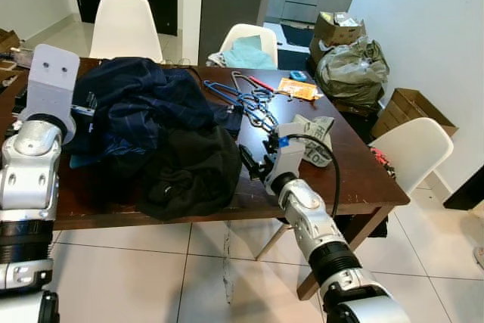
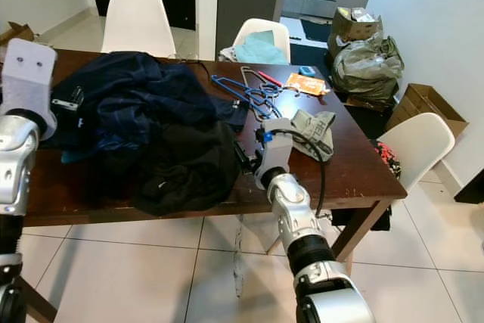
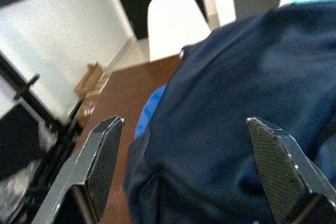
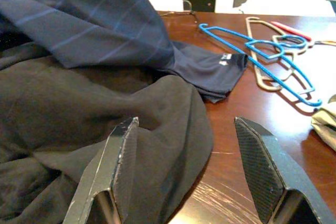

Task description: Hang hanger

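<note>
Several wire hangers lie tangled on the brown table: a blue hanger, a beige hanger and a red hanger; from the head they form one cluster. A navy striped garment is heaped over a black garment. My right gripper stands open low over the table at the black garment's edge, well short of the hangers, seen from the head. My left gripper is open against the navy garment at the table's left end.
A patterned cloth and an orange packet lie near the hangers. White chairs stand behind the table and at its right. Cardboard boxes and a stuffed bag sit along the right wall.
</note>
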Tool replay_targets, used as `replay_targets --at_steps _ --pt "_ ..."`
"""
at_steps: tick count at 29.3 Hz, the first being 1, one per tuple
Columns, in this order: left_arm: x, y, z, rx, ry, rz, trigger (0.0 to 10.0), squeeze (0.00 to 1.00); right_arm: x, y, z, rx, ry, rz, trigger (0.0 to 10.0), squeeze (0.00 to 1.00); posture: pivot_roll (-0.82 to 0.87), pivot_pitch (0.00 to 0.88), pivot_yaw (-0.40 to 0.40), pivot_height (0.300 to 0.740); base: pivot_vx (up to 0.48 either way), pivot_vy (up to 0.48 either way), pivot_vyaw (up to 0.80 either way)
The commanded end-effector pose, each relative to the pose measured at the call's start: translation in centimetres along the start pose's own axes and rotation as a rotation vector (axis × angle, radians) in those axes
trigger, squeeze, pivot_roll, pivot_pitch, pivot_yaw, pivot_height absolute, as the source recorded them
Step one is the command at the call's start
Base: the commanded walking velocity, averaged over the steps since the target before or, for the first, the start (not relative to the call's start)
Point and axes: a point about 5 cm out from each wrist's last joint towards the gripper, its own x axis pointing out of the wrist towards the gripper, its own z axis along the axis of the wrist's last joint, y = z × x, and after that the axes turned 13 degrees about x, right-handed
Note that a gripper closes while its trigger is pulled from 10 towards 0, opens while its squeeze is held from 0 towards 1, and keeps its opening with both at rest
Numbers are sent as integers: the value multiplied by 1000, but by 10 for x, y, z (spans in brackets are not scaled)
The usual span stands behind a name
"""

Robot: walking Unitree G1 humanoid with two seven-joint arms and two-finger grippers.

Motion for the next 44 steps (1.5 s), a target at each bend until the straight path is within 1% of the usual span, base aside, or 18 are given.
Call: replay_targets --at_steps 1,2,3,5,6,8,11,13,16,17,23,24,25,26,27,31,37,44 --pt "5 -4 11 16 -74 -42 10000 75 -1 -3 2 7 -10 -7 10000 0 84 0 -159 740 0 0 0" --pt "9 -10 19 9 -132 -77 10000 0 -1 -3 2 8 -13 -7 10000 0 81 0 -158 740 0 0 0" --pt "9 -10 19 9 -132 -77 10000 0 -1 -3 2 8 -13 -7 10000 0 81 0 -158 740 0 0 0" --pt "15 -19 26 2 -202 -148 10000 0 -3 -4 1 12 -15 -9 10000 0 78 0 -156 740 0 0 0" --pt "15 -19 26 2 -202 -148 10000 0 -3 -4 1 12 -15 -9 10000 0 78 0 -156 740 0 0 0" --pt "18 -27 27 -9 -219 -211 10000 0 -5 -5 -1 13 -13 -11 10000 0 72 5 -150 740 0 0 0" --pt "23 -31 27 8 -220 -232 10000 0 -7 -6 0 14 -18 -17 10000 0 55 38 -134 740 0 0 0" --pt "25 -31 26 10 -222 -234 10000 0 -7 -7 0 15 -19 -19 10000 0 55 38 -134 740 0 0 0" --pt "28 -33 22 -6 -212 -246 10000 0 -9 -8 0 16 -20 -25 10000 0 52 47 -128 740 0 0 0" --pt "29 -35 19 -34 -203 -259 10000 0 -10 -8 -1 16 -19 -27 10000 0 47 55 -124 740 0 0 0" --pt "30 -40 13 -67 -189 -284 10000 0 -12 -10 -1 17 -20 -32 10000 0 45 62 -124 740 0 0 0" --pt "30 -43 11 -96 -188 -301 7490 0 -13 -10 -1 16 -21 -34 10000 0 46 63 -123 740 0 0 0" --pt "30 -44 10 -112 -188 -312 3725 0 -13 -10 -1 17 -21 -35 10000 0 48 64 -123 740 0 0 0" --pt "30 -44 10 -112 -188 -312 3725 0 -13 -10 -1 17 -21 -35 10000 0 48 64 -123 740 0 0 0" --pt "30 -45 10 -121 -192 -324 0 0 -12 -9 -1 17 -23 -36 10000 0 50 65 -123 740 0 0 0" --pt "30 -49 8 -109 -197 -362 0 0 -9 -5 1 22 -27 -30 10000 0 55 67 -123 740 0 0 0" --pt "30 -51 6 -99 -196 -370 0 0 -8 -3 2 24 -29 -27 10000 0 55 72 -125 740 0 0 0" --pt "32 -43 5 -81 -196 -336 0 0 -10 -6 2 23 -29 -33 10000 0 55 75 -126 740 0 0 0"
